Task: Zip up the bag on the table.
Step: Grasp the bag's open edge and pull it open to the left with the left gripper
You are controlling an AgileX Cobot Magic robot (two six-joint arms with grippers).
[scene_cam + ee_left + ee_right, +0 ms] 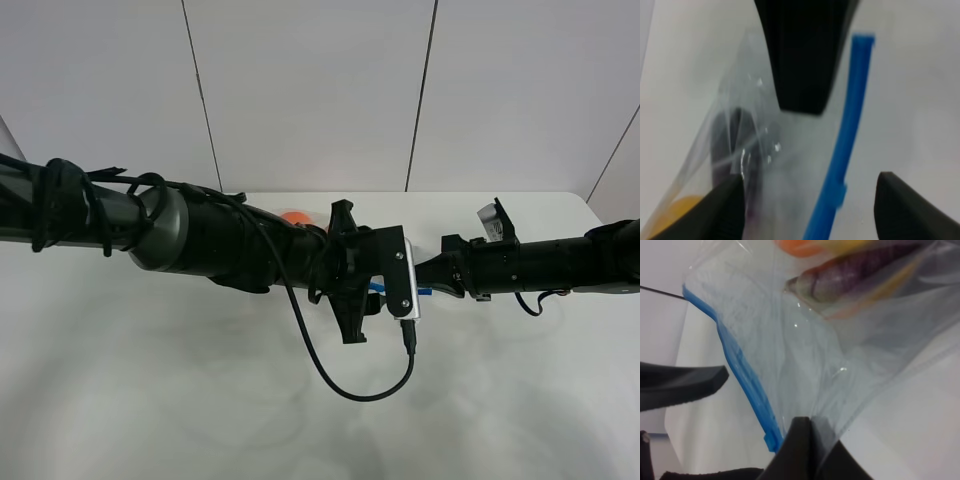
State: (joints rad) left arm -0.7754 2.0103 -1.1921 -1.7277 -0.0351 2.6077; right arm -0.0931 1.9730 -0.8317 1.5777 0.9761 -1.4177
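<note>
Exterior high view first, Mia: what can't you make out?

Most of the bag [805, 350], Tom. It lies on the table [150, 400] in the far half, about midway between the side edges. The left arm [200, 235] covers nearly all of it there. Only the orange produce [295, 216] and a bit of the blue zipper strip [376, 288] peek out. Both wrist views cut the bag off, and the left wrist one is blurred.

Anything else around?

A black cable [340, 375] loops off the left wrist camera [404, 280] above the table, towards the near edge. The right arm [540, 265] reaches in from the right edge and meets the left one over the bag.

And the fingers?

The left gripper [809, 180] stands wide apart. The strip runs between its fingers [720, 210] and touches neither, as far as the blur lets me say. The right gripper [810, 422] is pinched tight on the clear film just beside the strip's end. A purple vegetable [860, 270] lies inside, well apart from that pinch.
</note>
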